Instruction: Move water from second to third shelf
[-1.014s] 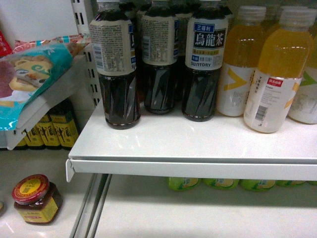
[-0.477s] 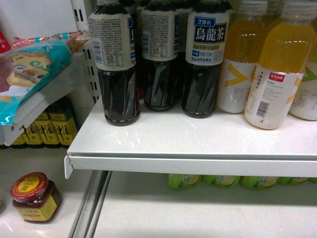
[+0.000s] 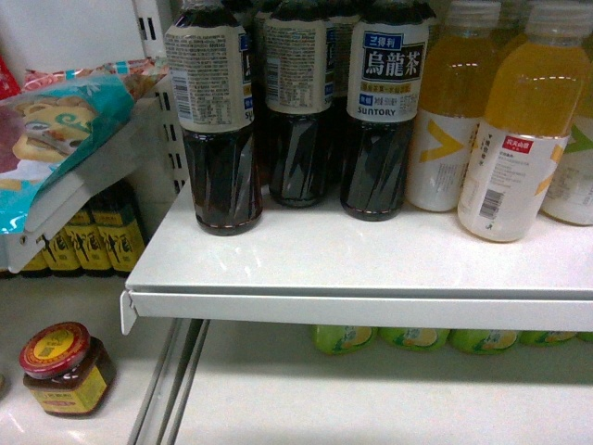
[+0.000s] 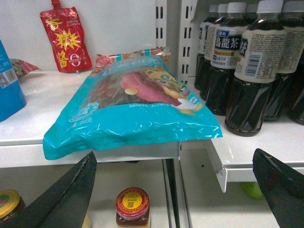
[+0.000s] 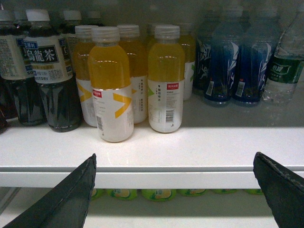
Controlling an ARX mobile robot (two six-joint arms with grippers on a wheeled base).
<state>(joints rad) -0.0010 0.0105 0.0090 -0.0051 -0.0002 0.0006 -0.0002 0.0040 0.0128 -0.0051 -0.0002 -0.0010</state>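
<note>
The water [image 5: 284, 66], a clear ribbed bottle with a green label, stands at the far right of the white shelf [image 5: 190, 147] in the right wrist view, partly cut off by the frame edge and behind the blue bottles' row. My right gripper [image 5: 175, 156] is open in front of that shelf's front edge, well left of and nearer than the water, holding nothing. My left gripper [image 4: 173, 154] is open in front of the neighbouring shelf bay, below a teal snack bag [image 4: 133, 109], also holding nothing. The head view shows neither gripper nor the water.
Dark tea bottles [image 3: 213, 120] and yellow drink bottles [image 3: 519, 139] fill the shelf; blue-labelled bottles [image 5: 228, 61] stand left of the water. Green containers [image 3: 343, 338] sit on the shelf below. A red-lidded jar [image 3: 65, 371] stands lower left. A red pouch [image 4: 64, 40] leans on the back wall.
The head view shifted slightly between one second and half a second ago, with the bottles riding a little higher in frame. Nothing has moved since.
</note>
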